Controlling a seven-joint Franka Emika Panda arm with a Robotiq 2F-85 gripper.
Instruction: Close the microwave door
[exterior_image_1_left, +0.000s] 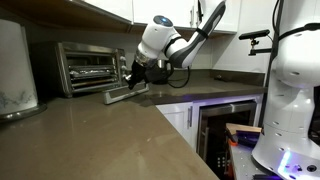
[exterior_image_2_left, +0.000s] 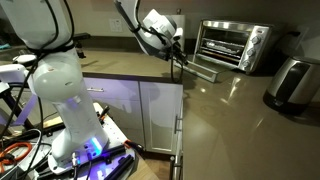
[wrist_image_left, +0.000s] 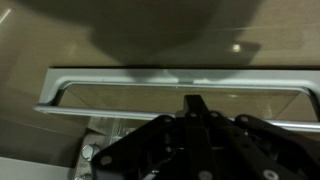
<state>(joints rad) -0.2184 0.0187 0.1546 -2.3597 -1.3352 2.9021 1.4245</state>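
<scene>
The microwave (exterior_image_1_left: 88, 66) is a small silver toaster-oven-style box on the brown counter, with a dark interior; it also shows in an exterior view (exterior_image_2_left: 232, 45). The microwave door (exterior_image_1_left: 124, 94) hangs open, folded down flat onto the counter in front, also visible in an exterior view (exterior_image_2_left: 205, 71). In the wrist view the door (wrist_image_left: 150, 92) fills the middle, with its bar handle (wrist_image_left: 55, 92) running across the view. My gripper (exterior_image_1_left: 135, 80) hovers just above the door's outer edge. Its fingers (wrist_image_left: 195, 104) are pressed together, shut and empty.
A large white paper towel roll (exterior_image_1_left: 16, 68) stands beside the microwave. A silver kettle (exterior_image_2_left: 289, 83) sits on the counter. A built-in black glass-front unit (exterior_image_1_left: 224, 125) is under the counter. A white robot base (exterior_image_2_left: 62, 100) stands on a raised cart.
</scene>
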